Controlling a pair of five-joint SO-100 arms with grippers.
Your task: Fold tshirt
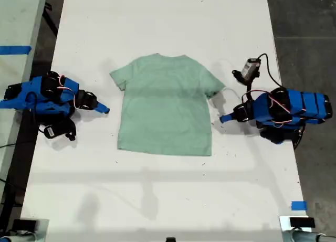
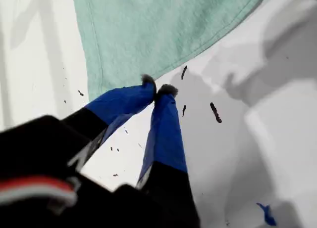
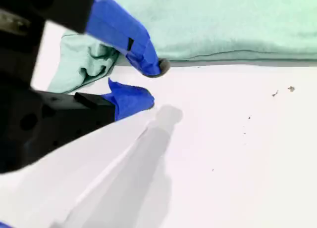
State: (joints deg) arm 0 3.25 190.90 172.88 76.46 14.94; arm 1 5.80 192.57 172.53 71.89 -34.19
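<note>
1. White table (image 1: 157,21) fills the exterior view, running between darker floor on both long sides; it is bare apart from the garment and two blue arms.
2. At the middle of the table lies the tshirt (image 1: 165,105), mint green, spread flat and open. Its collar points toward the table's far edge and its hem toward the near edge. No fold has been started, and lying flat like this leaves every edge easy to reach.
3. Just off the shirt's side toward the table's long edge on the exterior view's right rests my first gripper (image 1: 223,118). Its wrist view shows the jaws closed, tip against tip, with nothing between them, pointing at the hem corner of the shirt.
4. Near the opposite side of the shirt, toward the long edge on the exterior view's left, sits my second gripper (image 1: 106,110). Its wrist view shows the jaws a little way apart and empty, aimed at the shirt's side seam, with a rumpled sleeve (image 3: 84,65) close by.
5. Judging from this, one arm flanks each side so that both can pinch the cloth and carry it over together; the task is only at its start.
6. A piece of blue tape (image 1: 298,205) marks the table near the near corner on the exterior view's right.
</note>
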